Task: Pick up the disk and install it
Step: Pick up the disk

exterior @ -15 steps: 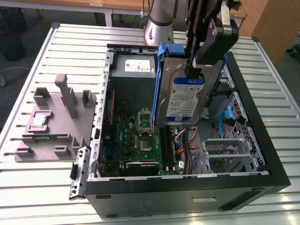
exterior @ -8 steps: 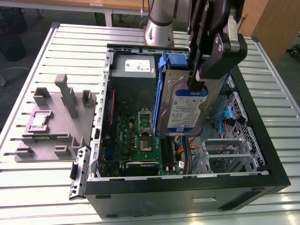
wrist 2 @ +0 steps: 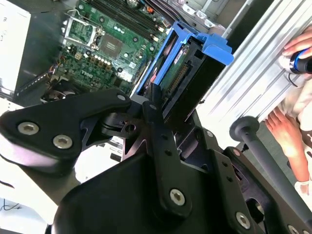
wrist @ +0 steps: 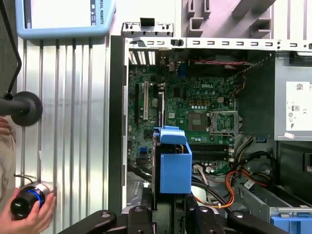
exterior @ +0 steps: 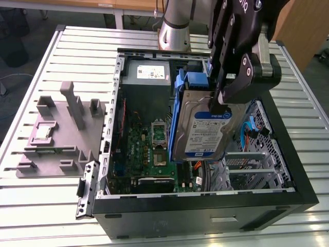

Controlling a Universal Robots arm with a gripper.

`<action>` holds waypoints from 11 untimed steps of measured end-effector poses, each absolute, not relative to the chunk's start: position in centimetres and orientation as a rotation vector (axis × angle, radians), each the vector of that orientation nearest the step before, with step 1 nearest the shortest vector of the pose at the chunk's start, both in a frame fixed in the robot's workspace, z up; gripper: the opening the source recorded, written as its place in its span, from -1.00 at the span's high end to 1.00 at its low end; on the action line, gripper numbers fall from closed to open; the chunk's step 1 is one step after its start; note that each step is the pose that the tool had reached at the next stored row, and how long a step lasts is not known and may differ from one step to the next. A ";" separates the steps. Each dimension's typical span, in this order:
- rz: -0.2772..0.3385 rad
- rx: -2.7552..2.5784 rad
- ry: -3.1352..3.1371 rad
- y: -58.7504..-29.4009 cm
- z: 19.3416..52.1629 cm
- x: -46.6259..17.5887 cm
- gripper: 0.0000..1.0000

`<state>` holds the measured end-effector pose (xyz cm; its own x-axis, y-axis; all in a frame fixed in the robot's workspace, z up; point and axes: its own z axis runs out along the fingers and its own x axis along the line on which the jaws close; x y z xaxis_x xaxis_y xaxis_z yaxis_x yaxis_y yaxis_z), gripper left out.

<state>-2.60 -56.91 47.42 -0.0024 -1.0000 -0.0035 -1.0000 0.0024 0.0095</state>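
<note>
The disk (exterior: 203,128), a silver-grey hard drive with a white-and-blue label and blue side rails, hangs tilted on edge above the open computer case (exterior: 205,206). My gripper (exterior: 218,105) is shut on its upper edge. In the exterior view the drive is over the middle of the case, between the motherboard and the metal drive cage (exterior: 252,164). Both wrist views show the disk (wrist 2: 180,68) edge-on, with its blue rail (wrist: 174,161) between my black fingers (wrist 2: 155,105) and the motherboard beneath it.
A grey power-supply box with a white sticker (exterior: 146,77) fills the case's far corner beside the green motherboard (exterior: 149,149). Orange cables (wrist: 229,187) lie near the cage. A grey fixture (exterior: 61,128) sits at the exterior view's left. A person's hand (wrist: 29,212) holds a device beside the case.
</note>
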 end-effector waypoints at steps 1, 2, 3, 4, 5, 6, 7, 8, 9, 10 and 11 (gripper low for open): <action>-0.015 2.216 -2.221 -56.9 47.4 -2.6 0.30; -0.014 2.216 -2.221 -56.9 47.4 -2.6 0.30; -0.014 2.216 -2.221 -56.9 47.4 -2.6 0.30; -0.014 2.216 -2.221 -56.9 47.4 -2.6 0.30; -0.014 2.216 -2.221 -56.9 47.4 -2.6 0.30; -0.015 2.216 -2.221 -56.9 47.4 -2.6 0.30; -0.015 2.216 -2.221 -56.9 47.4 -2.6 0.30; -0.014 2.216 -2.221 -56.9 47.4 -2.6 0.30; -0.014 2.216 -2.221 -56.9 47.4 -2.6 0.30; -0.015 2.216 -2.221 -56.9 47.4 -2.5 0.30; -0.015 2.216 -2.221 -56.9 47.4 -2.4 0.30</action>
<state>-2.38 -56.92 47.41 -0.0022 -1.0000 -0.0036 -1.0000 0.0022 0.0095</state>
